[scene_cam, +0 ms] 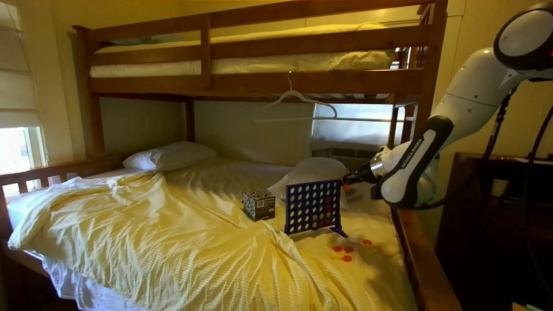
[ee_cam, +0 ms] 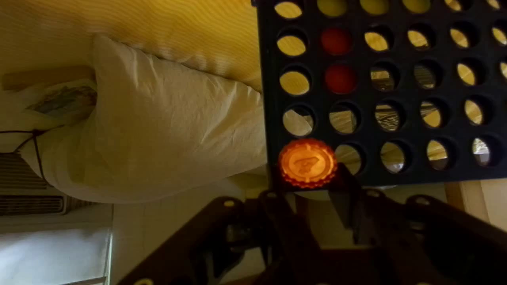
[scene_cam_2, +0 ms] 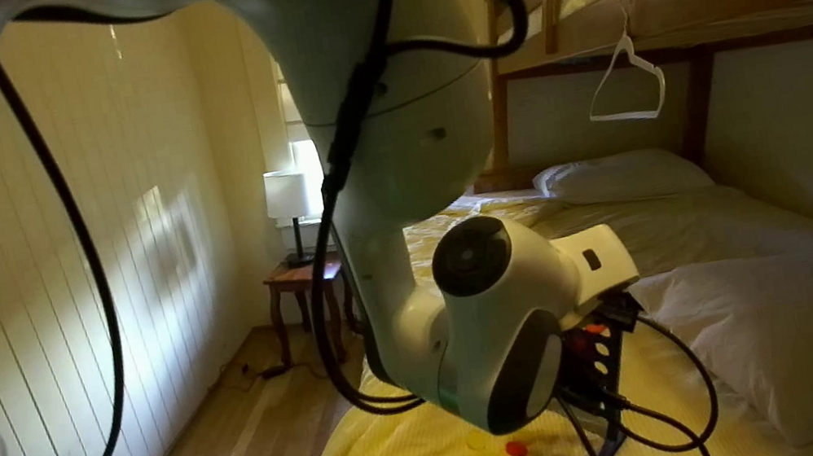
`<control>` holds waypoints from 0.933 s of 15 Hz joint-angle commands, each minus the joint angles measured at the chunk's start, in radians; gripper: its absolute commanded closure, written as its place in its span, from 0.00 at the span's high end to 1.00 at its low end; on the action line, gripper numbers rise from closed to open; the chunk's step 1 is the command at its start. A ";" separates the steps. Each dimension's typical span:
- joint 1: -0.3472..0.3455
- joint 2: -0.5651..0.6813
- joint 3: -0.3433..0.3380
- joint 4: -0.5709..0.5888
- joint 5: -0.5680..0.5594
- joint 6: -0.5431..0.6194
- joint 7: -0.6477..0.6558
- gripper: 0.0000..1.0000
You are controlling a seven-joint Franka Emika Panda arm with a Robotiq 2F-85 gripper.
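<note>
My gripper (ee_cam: 311, 176) is shut on a red disc (ee_cam: 307, 163), gripped by its edges between the fingertips. The disc also shows as a small red spot in an exterior view (scene_cam: 347, 187). Behind the disc in the wrist view is a dark blue upright grid (ee_cam: 360, 97) with round holes; the disc overlaps its corner hole. Whether disc and grid touch I cannot tell. The grid stands on the bed in an exterior view (scene_cam: 313, 207), with some red and yellow discs in its lower slots. In an exterior view the wrist hides much of the grid (scene_cam_2: 612, 359).
Several loose red and yellow discs (scene_cam: 347, 258) lie on the yellow bedspread (scene_cam: 194, 246) before the grid. A dark patterned box (scene_cam: 259, 206) stands beside it. A pillow (scene_cam: 317, 168) lies behind it. A white hanger (scene_cam: 293, 93) hangs from the upper bunk rail (scene_cam: 259, 84).
</note>
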 commanded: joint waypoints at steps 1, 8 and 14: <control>0.041 0.020 -0.071 0.005 -0.104 0.092 0.114 0.09; 0.105 0.073 -0.169 0.041 -0.183 0.224 0.241 0.09; 0.131 0.104 -0.192 0.077 -0.169 0.269 0.293 0.09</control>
